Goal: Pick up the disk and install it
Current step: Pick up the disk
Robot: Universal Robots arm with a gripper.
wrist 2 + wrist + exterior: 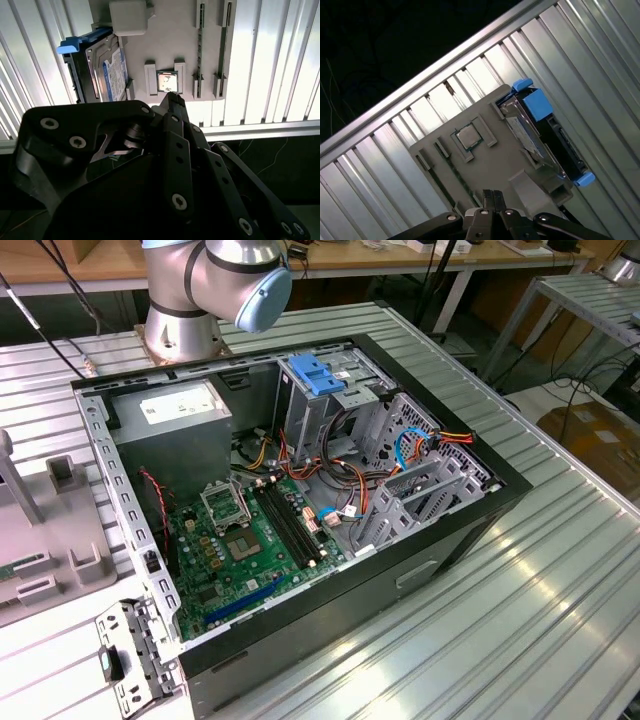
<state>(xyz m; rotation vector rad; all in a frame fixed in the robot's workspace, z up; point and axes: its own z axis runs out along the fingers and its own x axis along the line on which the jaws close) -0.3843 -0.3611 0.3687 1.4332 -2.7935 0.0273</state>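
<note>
The disk point(95, 72) is a dark slab in a light-blue carrier, standing on edge in a slot of a grey fixture plate point(170, 45). In the first wrist view the disk point(542, 137) shows its blue end tabs and a labelled face. My gripper point(491, 196) hovers over the plate, off to one side of the disk and apart from it. Its fingers are pressed together, shut, with nothing between them. In the second wrist view the gripper point(172, 99) points at the plate near a small square chip point(167, 81).
In the exterior view an open computer case point(450, 530) lies on the ribbed metal table point(560, 610), with motherboard point(240, 545), cables and a metal drive cage point(410, 475). A blue bracket point(315, 373) sits on the cage at the back. The arm's base point(185, 325) stands behind the case.
</note>
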